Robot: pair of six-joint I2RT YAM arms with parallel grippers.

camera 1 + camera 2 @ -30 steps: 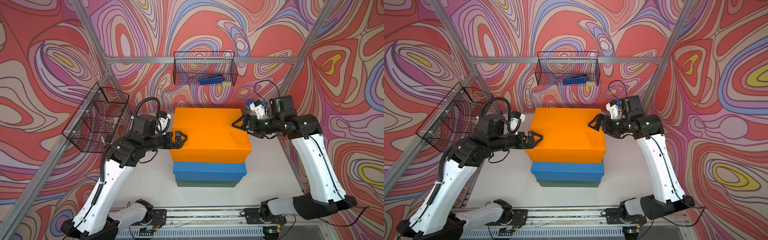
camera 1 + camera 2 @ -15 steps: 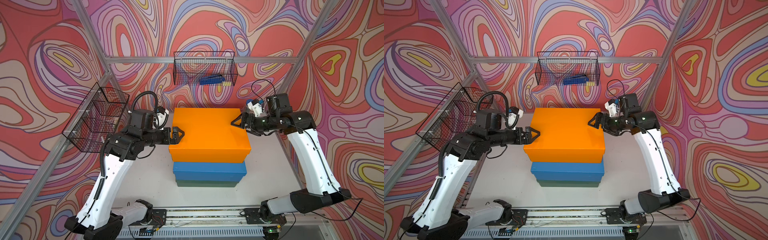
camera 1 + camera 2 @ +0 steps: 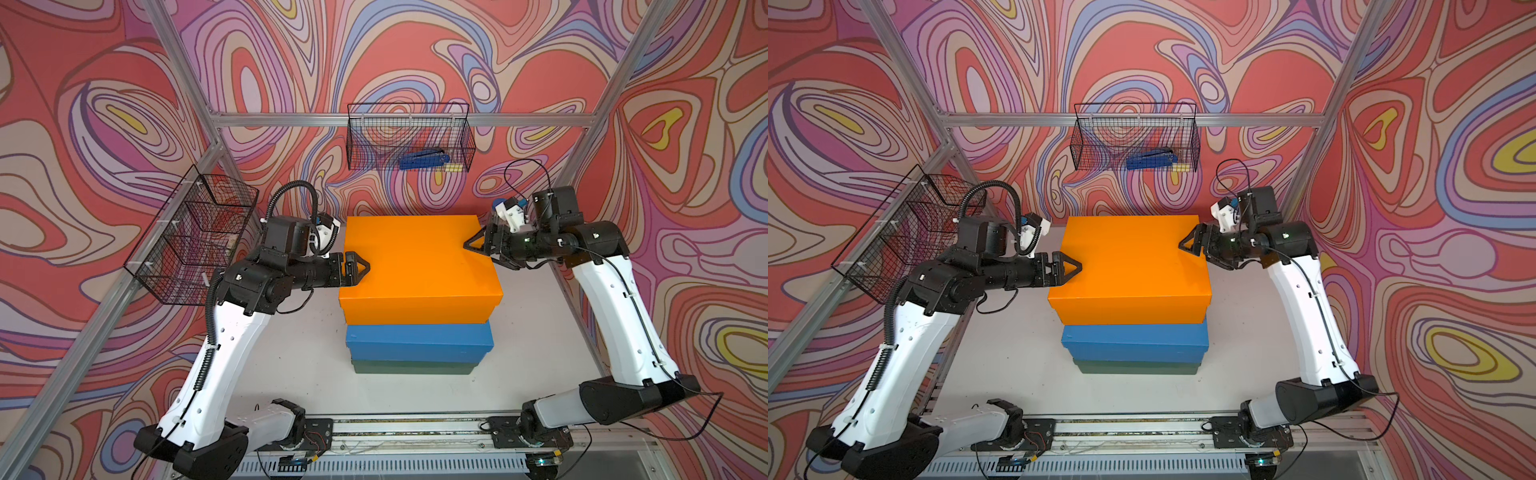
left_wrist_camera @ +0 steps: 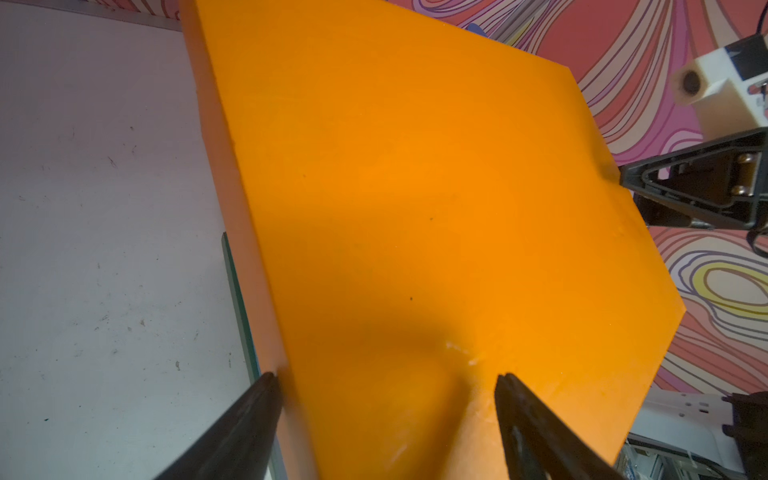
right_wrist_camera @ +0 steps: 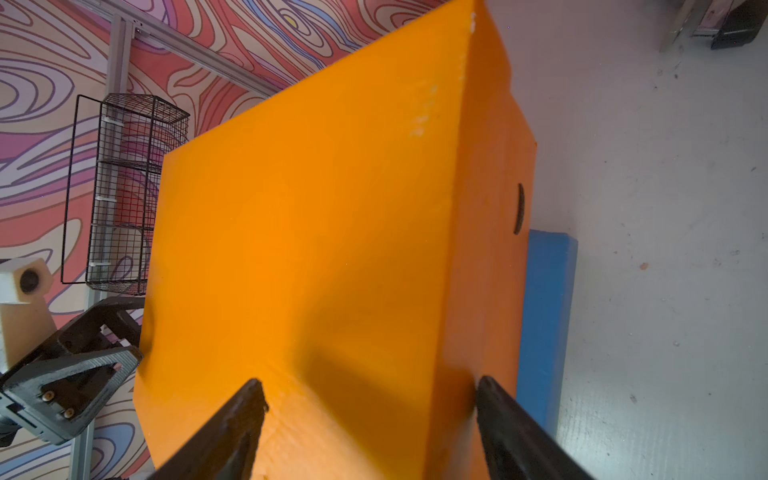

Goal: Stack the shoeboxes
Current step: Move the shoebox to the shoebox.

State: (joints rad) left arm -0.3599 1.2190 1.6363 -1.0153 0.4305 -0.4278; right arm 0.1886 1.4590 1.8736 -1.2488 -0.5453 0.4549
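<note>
Over the last second both sets of fingers have narrowed from a wide spread. The left fingers point(image 3: 365, 266) have also slid a little toward the far side along the box's left end. The orange shoebox point(image 3: 415, 266) has kept its place on top of the pile.

We see the pile in the middle of the worktop point(image 3: 299, 353), between the two arms. The orange shoebox lies on the blue shoebox point(image 3: 417, 338), which lies on the dark green shoebox point(image 3: 411, 368).

In both top views the left fingers reach over the left edge of the orange lid. In the left wrist view one finger point(image 4: 245, 419) touches the side wall and its partner point(image 4: 528, 419) is still over the lid. The box's edge sits between them and the card is creased at the tip, so we read them as still closing on the orange shoebox.

The right fingers point(image 3: 467, 245) meet the box's right end, nearer its far corner. In the right wrist view one finger point(image 5: 237, 419) is still over the lid and the second point(image 5: 507, 419) on the side wall just above the blue shoebox. We read these too as still closing on the orange shoebox.

One wire basket point(image 3: 195, 237) hangs on the left wall. A second basket point(image 3: 409, 137) on the far wall holds a blue item point(image 3: 424, 158).
</note>
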